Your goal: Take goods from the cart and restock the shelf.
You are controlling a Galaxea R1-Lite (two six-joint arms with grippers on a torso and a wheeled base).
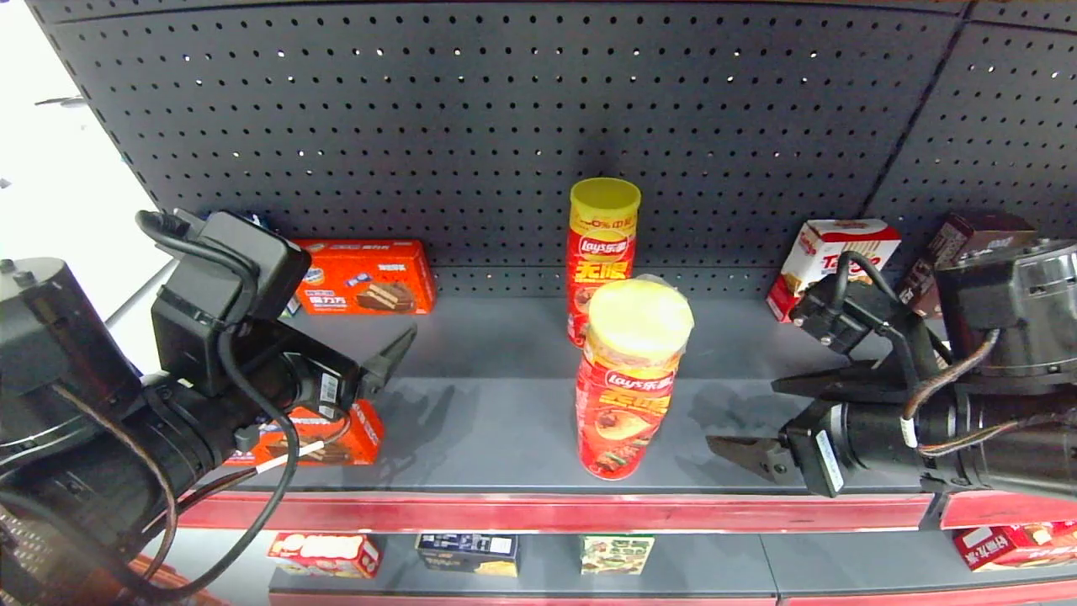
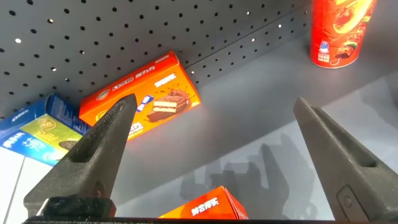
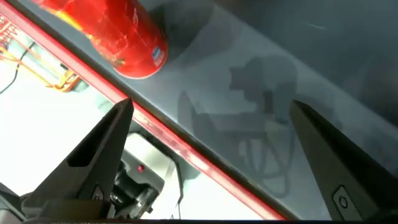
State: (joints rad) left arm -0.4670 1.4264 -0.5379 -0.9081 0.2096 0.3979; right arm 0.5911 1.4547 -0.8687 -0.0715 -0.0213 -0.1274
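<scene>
The left gripper [image 1: 383, 358] hangs low over the left part of the shelf, its two black fingers spread wide with nothing between them, as the left wrist view [image 2: 211, 155] confirms. Just below it, at the shelf's front edge, lies a flat orange cardboard snack box [image 1: 341, 438]. A second orange cardboard box [image 1: 366, 276] leans against the back wall behind it, with small blue boxes [image 2: 31, 127] beside it.

The right gripper [image 1: 770, 417] sits over the right front of the shelf, its black fingers also held wide apart and empty [image 3: 208, 149], pointing toward the middle.

Between the two grippers stands a tall red crisp can with a yellow lid [image 1: 627, 387], upright near the front edge and touching neither gripper. A second red crisp can of the same kind [image 1: 602, 252] stands upright right behind it, near the back.

The dark grey metal shelf [image 1: 505, 421] has a red front strip [image 1: 547, 509] and a dark perforated back panel [image 1: 505, 109]. At the right rear lean a white and red carton [image 1: 829, 252] and a dark brown carton [image 1: 968, 244]. On the lower shelf [image 1: 757, 564] sit several small boxes [image 1: 324, 553].
</scene>
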